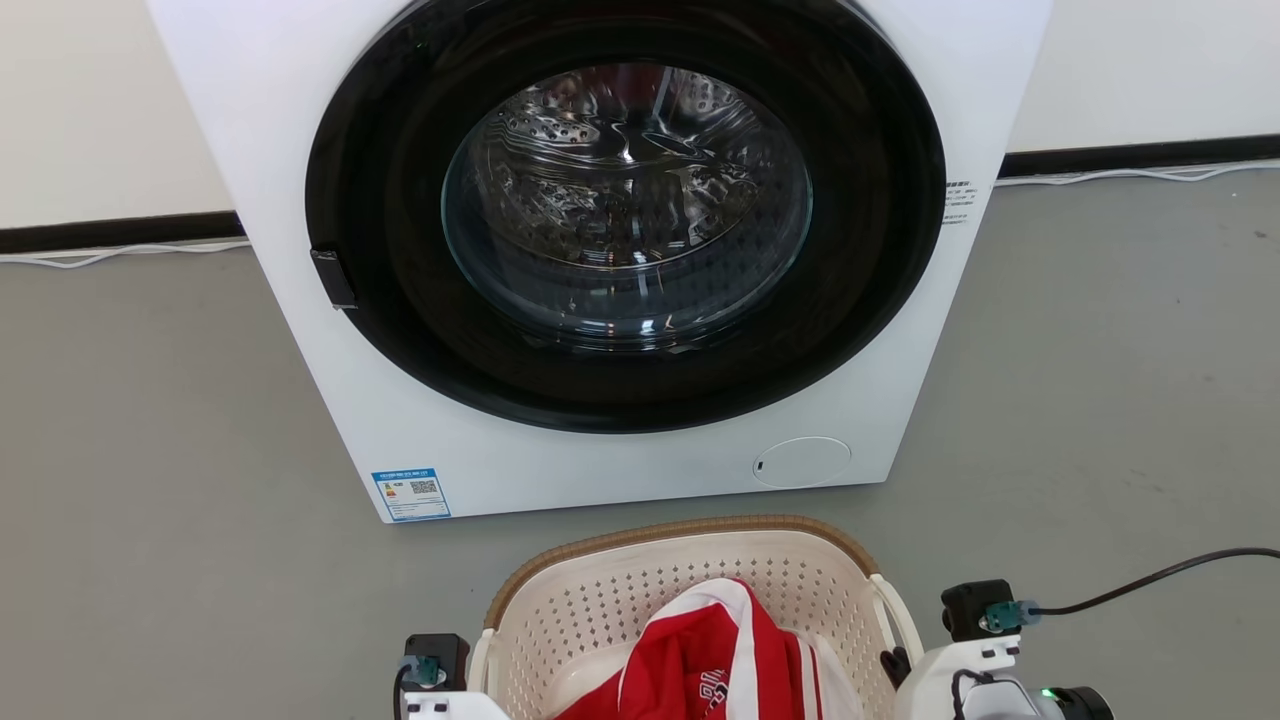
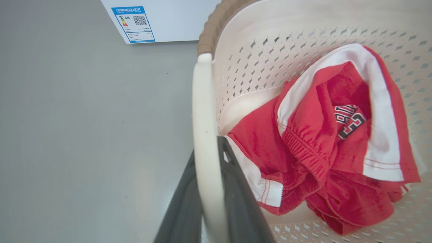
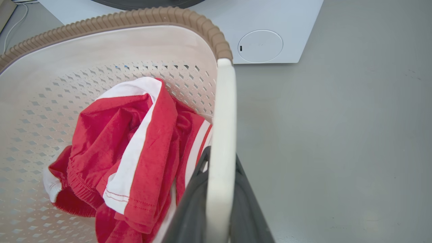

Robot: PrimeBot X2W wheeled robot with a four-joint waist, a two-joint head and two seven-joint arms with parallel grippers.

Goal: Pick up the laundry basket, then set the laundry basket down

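1. Grey floor (image 1: 150, 420); white front-loading washer (image 1: 620, 470) against the wall.
2. Cream laundry basket (image 1: 690, 535) just before the washer, seemingly resting on the floor; red-and-white garment (image 1: 710, 650) inside.
3. The left tool (image 2: 207, 152) clamps the left handle (image 2: 202, 101).
4. The right tool (image 3: 221, 157) clamps the right handle (image 3: 224, 101).

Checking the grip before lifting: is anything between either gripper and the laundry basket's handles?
Nothing visible. The left gripper straddles the left handle of the laundry basket, the right gripper the right handle; the red garment lies inside, not in either grip.
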